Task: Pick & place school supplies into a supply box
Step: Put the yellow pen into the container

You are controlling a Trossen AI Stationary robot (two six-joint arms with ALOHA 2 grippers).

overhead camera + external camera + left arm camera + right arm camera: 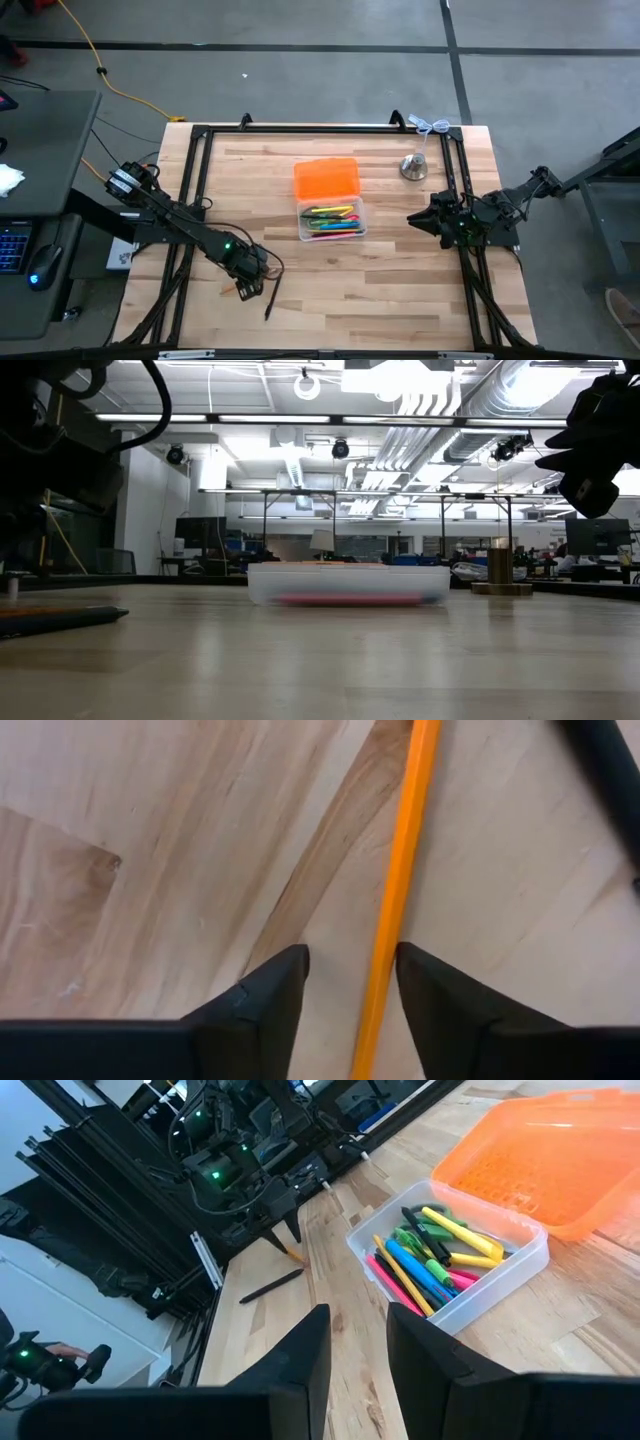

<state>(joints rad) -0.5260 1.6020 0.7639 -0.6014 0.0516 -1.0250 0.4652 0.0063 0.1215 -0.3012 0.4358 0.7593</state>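
An orange pencil [400, 890] lies flat on the wooden table near its front left. My left gripper [352, 980] points straight down over it, open, with one finger on each side of the pencil; I see a gap at the left finger only. A black pen [270, 300] lies on the table just beside it. The supply box [302, 228], clear with its orange lid [326, 179] swung open toward the far edge, stands at the table's middle and holds several coloured pens and markers [425, 1255]. My right gripper [358, 1330] waits open at the right, above the table.
A silver bell [413, 166] stands right of the box's lid. Black frame rails [190, 190] run along the table's left, far and right sides. Bare tabletop lies between the box and the near edge.
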